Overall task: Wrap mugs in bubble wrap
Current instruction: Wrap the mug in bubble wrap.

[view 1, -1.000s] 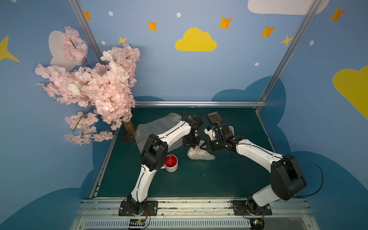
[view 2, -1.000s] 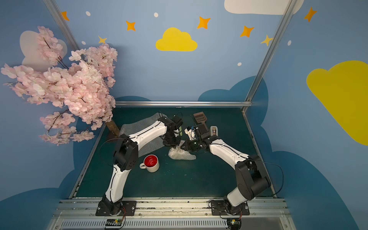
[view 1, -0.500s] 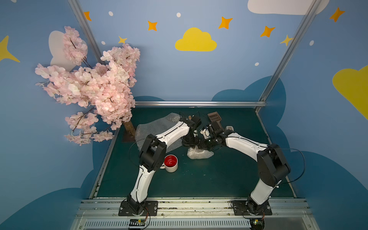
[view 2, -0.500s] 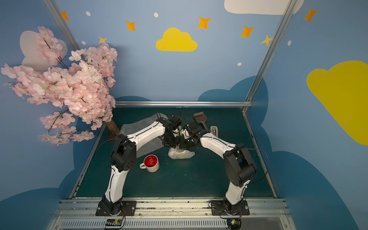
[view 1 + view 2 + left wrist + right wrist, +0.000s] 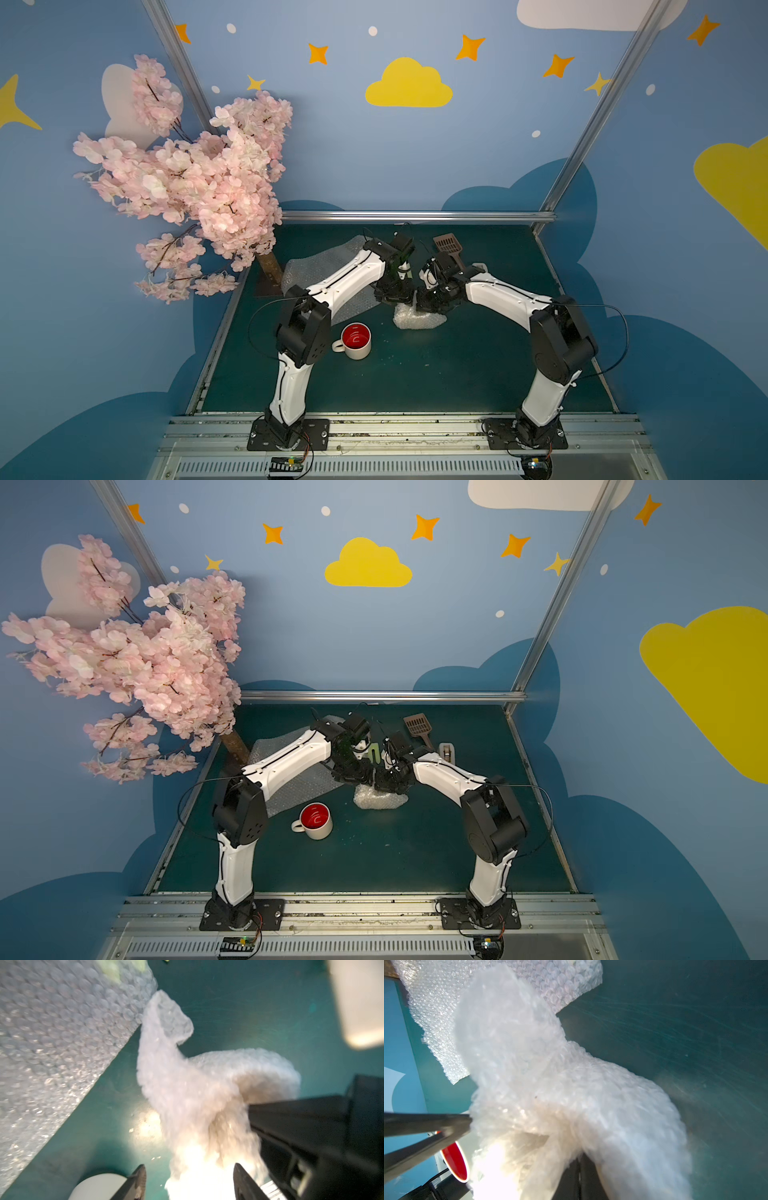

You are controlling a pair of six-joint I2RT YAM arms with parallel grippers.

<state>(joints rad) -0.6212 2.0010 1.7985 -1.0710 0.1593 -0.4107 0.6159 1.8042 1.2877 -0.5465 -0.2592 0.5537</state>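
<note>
A crumpled bundle of bubble wrap point(image 5: 417, 319) point(image 5: 380, 799) lies mid-table; whatever it encloses is hidden. My left gripper point(image 5: 190, 1176) stands open, its fingers either side of the bundle's bunched top point(image 5: 197, 1105). My right gripper point(image 5: 579, 1169) is shut, pinching that same gathered wrap point(image 5: 550, 1084) from the opposite side. In both top views the two grippers meet just above the bundle. A cream mug with a red inside point(image 5: 356, 340) point(image 5: 316, 820) stands upright and bare to the front left. A second bubble wrap sheet point(image 5: 316, 266) point(image 5: 436, 1001) lies flat under the left arm.
A pink blossom tree point(image 5: 199, 187) stands at the back left corner. A brown slotted scoop point(image 5: 448, 245) and a tape dispenser point(image 5: 446, 752) lie behind the right arm. A green object point(image 5: 374, 754) sits between the wrists.
My left gripper has opened and let go of the wrap. The right arm lowered its gripper a little and now pinches the bundle's top. The bundle and red mug stayed put.
</note>
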